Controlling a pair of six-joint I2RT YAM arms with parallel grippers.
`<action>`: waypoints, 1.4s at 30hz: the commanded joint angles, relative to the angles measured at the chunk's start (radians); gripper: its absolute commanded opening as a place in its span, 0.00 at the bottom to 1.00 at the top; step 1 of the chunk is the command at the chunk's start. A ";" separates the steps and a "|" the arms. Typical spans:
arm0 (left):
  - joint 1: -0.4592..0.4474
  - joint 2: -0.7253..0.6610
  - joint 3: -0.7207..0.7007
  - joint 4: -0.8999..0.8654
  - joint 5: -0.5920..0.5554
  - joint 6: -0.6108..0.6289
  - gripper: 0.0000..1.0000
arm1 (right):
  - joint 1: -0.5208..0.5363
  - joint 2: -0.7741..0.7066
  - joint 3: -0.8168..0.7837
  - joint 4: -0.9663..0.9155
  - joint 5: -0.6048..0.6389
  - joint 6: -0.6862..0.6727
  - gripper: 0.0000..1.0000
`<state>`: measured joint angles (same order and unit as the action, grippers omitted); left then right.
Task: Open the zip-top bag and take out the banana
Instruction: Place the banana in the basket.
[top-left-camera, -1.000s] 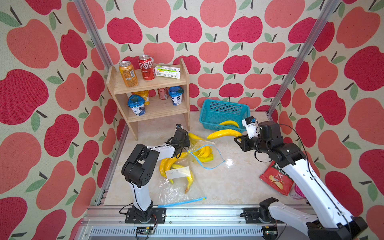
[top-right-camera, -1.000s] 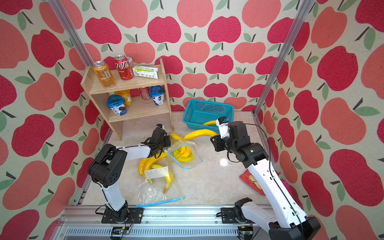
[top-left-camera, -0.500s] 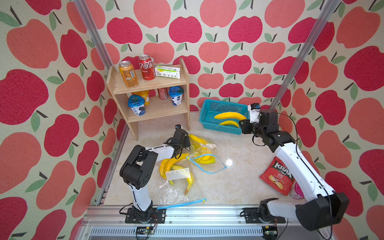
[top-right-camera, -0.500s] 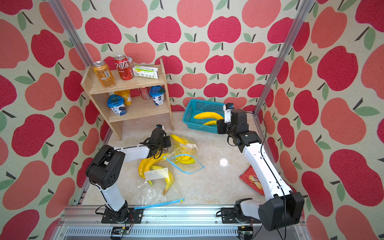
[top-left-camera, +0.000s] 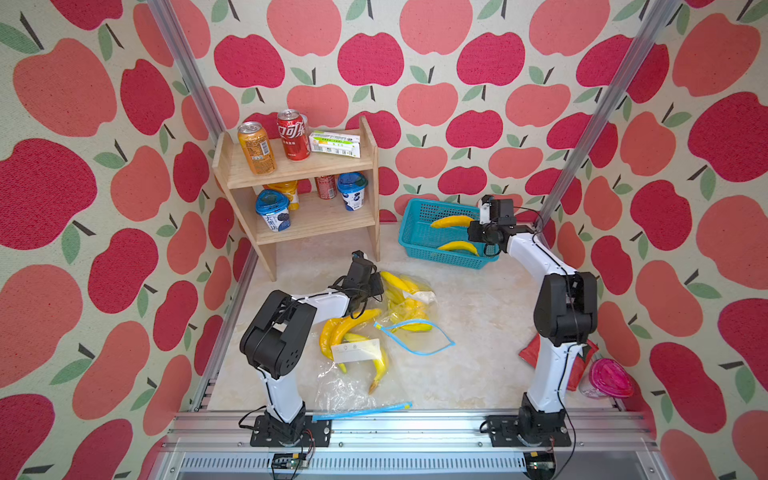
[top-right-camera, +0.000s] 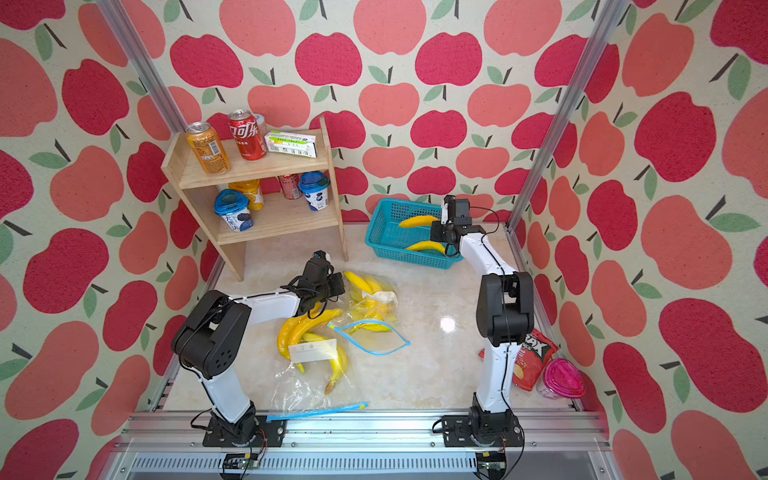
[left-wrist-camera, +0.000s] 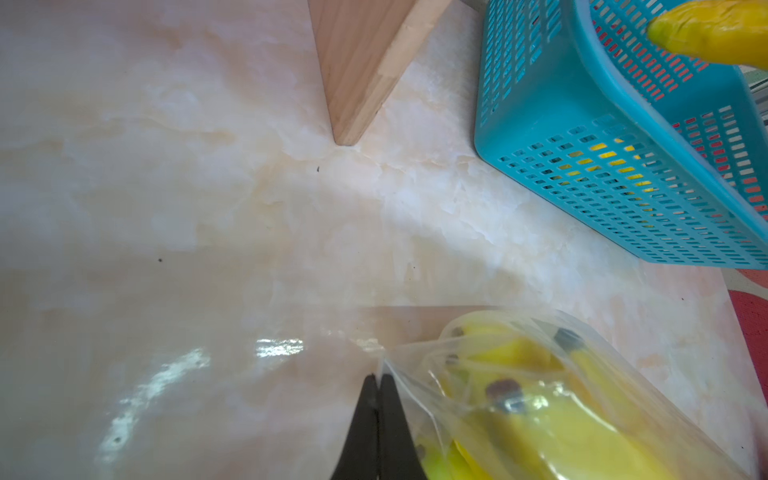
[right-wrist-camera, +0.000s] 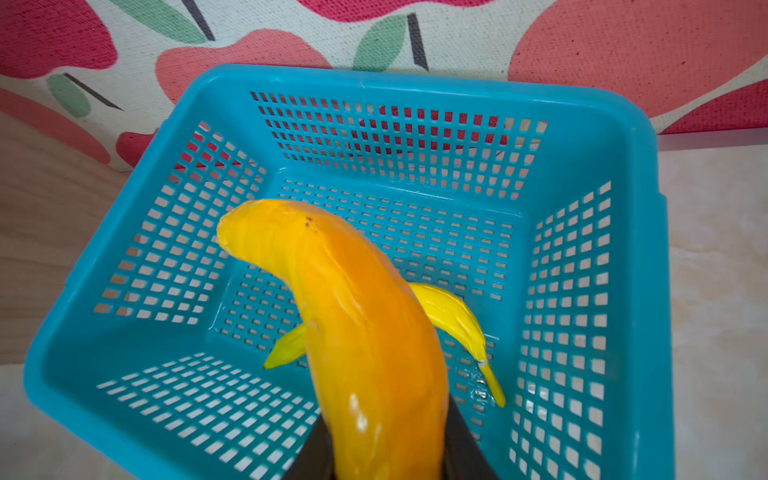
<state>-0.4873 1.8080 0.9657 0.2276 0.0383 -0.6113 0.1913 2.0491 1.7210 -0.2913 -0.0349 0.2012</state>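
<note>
In both top views my right gripper (top-left-camera: 476, 230) holds the banana (top-left-camera: 451, 221) over the blue basket (top-left-camera: 440, 258), where a paler banana (top-left-camera: 459, 247) already lies. I judge the step in hand to be the drop-off, so the next move calls for lowering slightly and opening the jaws clear of the rim. The zip-top bag (top-left-camera: 409, 305) lies open on the bench (top-left-camera: 478, 324) with more bananas inside and my left gripper (top-left-camera: 374, 286) at its far corner. A sealed-looking bag (top-left-camera: 353, 374) and the wooden shelf (top-left-camera: 303, 166) stand well apart from my path. The left wrist view shows those jaws pinched together on the bag's clear corner. The right wrist view shows the banana clamped between narrow jaws, above the basket floor.
</note>
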 joint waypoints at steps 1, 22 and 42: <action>-0.007 -0.024 -0.028 -0.021 0.014 -0.017 0.00 | -0.003 0.037 0.100 -0.005 -0.010 -0.022 0.09; -0.007 -0.034 -0.043 -0.017 0.011 -0.020 0.00 | -0.071 0.167 0.169 -0.271 -0.005 -0.023 0.37; -0.014 -0.056 -0.055 -0.014 0.013 -0.027 0.00 | -0.128 -0.044 -0.042 -0.254 0.050 -0.081 0.60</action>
<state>-0.4942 1.7733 0.9264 0.2276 0.0391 -0.6167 0.0704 2.0621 1.6920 -0.5339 -0.0147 0.1566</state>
